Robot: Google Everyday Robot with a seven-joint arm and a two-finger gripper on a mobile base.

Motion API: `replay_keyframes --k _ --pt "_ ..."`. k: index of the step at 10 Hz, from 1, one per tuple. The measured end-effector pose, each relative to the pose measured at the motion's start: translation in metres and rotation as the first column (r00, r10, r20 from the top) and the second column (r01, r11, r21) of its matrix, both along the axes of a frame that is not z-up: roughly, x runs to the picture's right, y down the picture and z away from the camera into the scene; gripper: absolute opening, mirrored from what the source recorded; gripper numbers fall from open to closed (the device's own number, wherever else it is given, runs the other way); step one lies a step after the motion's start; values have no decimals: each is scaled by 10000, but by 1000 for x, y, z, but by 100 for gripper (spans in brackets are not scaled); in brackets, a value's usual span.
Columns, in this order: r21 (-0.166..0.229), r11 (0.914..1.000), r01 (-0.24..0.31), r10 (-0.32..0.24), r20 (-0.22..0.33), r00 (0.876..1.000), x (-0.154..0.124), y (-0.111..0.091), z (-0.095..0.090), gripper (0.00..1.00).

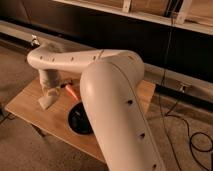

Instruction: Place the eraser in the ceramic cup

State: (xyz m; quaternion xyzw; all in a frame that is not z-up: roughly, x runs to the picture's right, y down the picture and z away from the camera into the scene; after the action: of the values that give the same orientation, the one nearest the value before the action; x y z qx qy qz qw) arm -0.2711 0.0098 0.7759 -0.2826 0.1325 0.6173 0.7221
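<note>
Arm [116, 95] doubled back, wrist [49, 79] dropped, claw [47, 98] hanging low beneath it

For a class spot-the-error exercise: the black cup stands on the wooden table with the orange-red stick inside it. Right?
No: the camera view shows the orange-red stick on the table, outside the ceramic cup. The gripper hangs over the table beside that stick.
</note>
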Motion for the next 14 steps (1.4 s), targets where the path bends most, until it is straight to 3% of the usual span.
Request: replay_keyframes --k 4,8,11,14 --pt "926 9950 -367 336 350 9988 10 -41 -3 0" --pt "1857 9807 -613 514 579 9970 25 -86 4 0" --pt "2217 9728 -665 578 454 9973 45 -116 12 0" --pt "2577 9610 -1002 989 181 9949 74 -145 24 0"
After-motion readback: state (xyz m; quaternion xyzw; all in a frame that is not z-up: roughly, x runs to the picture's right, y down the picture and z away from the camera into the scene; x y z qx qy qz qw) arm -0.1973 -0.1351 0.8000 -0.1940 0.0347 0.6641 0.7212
